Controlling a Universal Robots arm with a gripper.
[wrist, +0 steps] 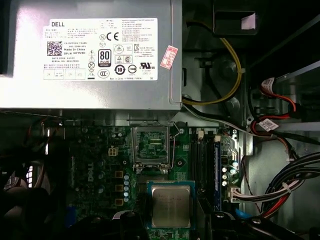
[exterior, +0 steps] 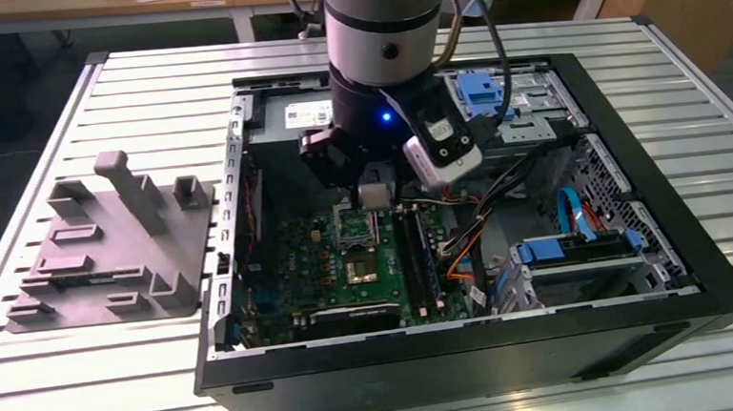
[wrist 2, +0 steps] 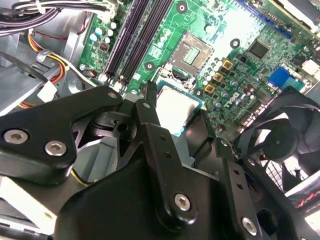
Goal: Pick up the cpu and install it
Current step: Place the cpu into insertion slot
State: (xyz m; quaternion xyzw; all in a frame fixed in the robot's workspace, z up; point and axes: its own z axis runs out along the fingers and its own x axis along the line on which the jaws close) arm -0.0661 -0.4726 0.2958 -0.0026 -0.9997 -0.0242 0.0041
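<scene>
Black gripper (wrist 2: 176, 114) in the second wrist view has its jaws closed narrowly on opposite edges of the cpu (wrist 2: 175, 102), holding the chip silvery side up above the green motherboard (wrist: 95, 165), just beside the open metal-framed socket (wrist: 150, 146), inside the computer case (exterior: 715, 280).
</scene>
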